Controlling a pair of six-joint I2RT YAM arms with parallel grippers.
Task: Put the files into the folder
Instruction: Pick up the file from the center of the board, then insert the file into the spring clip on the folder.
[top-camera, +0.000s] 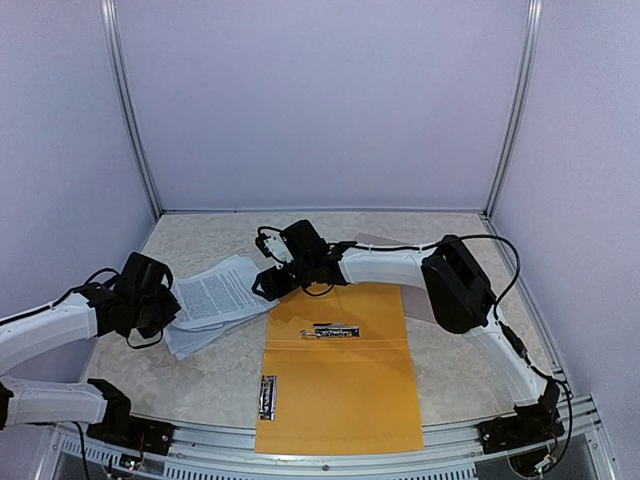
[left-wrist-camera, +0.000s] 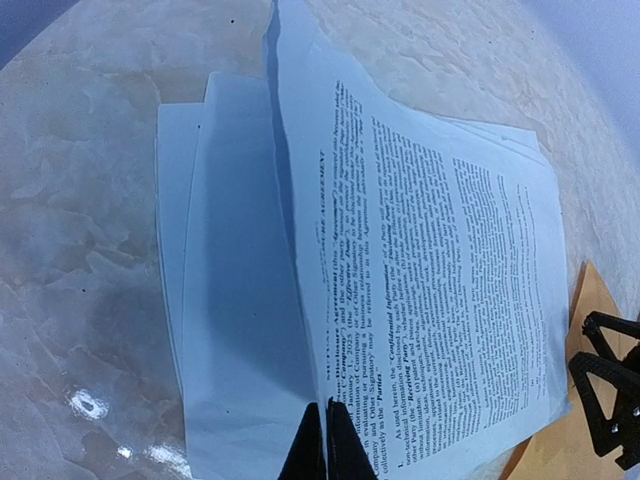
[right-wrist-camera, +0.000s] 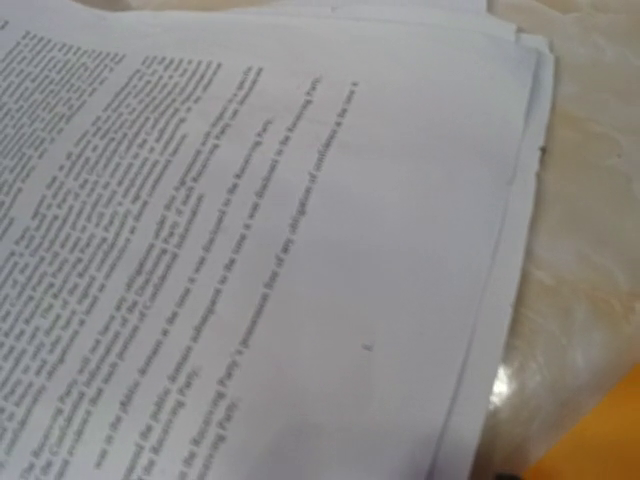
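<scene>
The files (top-camera: 215, 292) are a fanned stack of white printed sheets lying left of the open orange folder (top-camera: 338, 375). My left gripper (top-camera: 165, 305) is at the stack's left edge. In the left wrist view it (left-wrist-camera: 326, 445) is shut on the edge of the top printed set (left-wrist-camera: 420, 280), which is lifted off the sheets below (left-wrist-camera: 225, 300). My right gripper (top-camera: 272, 278) hovers over the stack's right edge, beside the folder, with its jaws apart and nothing between them. The right wrist view shows the files (right-wrist-camera: 250, 250) from close up, and its own fingers are out of frame.
Two metal clips (top-camera: 330, 330) (top-camera: 268, 397) sit on the folder. A taupe sheet (top-camera: 418, 305) lies under the right arm. The marble tabletop (top-camera: 200, 240) is ringed by pale walls and a metal rail (top-camera: 330, 462) in front.
</scene>
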